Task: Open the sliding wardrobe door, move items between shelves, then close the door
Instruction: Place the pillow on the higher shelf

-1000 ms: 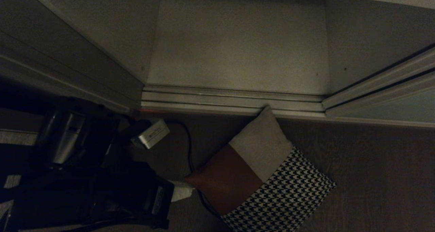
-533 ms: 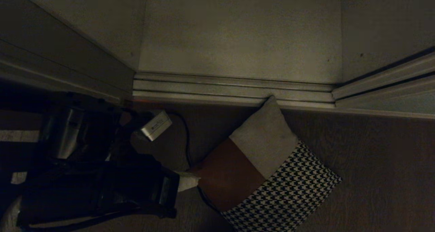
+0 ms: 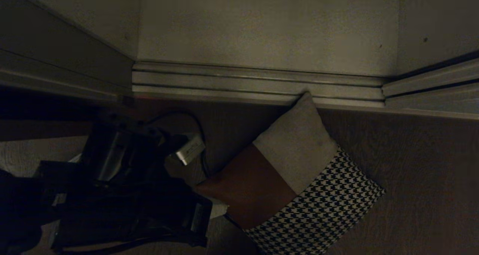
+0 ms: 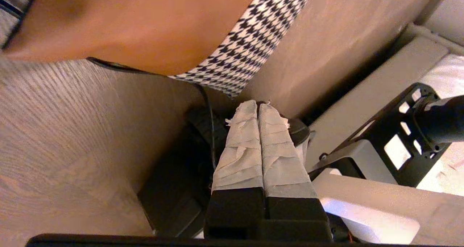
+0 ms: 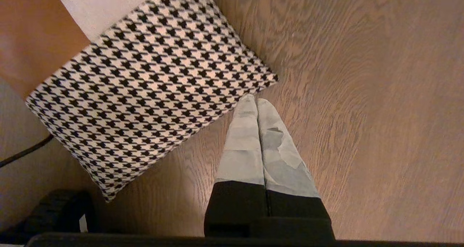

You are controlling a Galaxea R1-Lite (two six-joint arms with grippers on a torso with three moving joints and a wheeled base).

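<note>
The cushion [image 3: 290,176] lies on the wood floor [image 5: 362,95], its far corner touching the ribbed track [image 3: 258,83]. Left gripper [image 4: 258,107] hangs nearby, fingers pressed together, holding nothing; right gripper [image 5: 256,103] likewise. A black cable [image 3: 198,135] runs under the cushion's near-left edge: lifting it could snag the cable.

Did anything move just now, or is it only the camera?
Mostly the camera: the whole view shifted. The left arm swung in toward the cushion, left gripper shut and empty. The cushion stayed on the floor against the track; nothing was grabbed or dropped.
</note>
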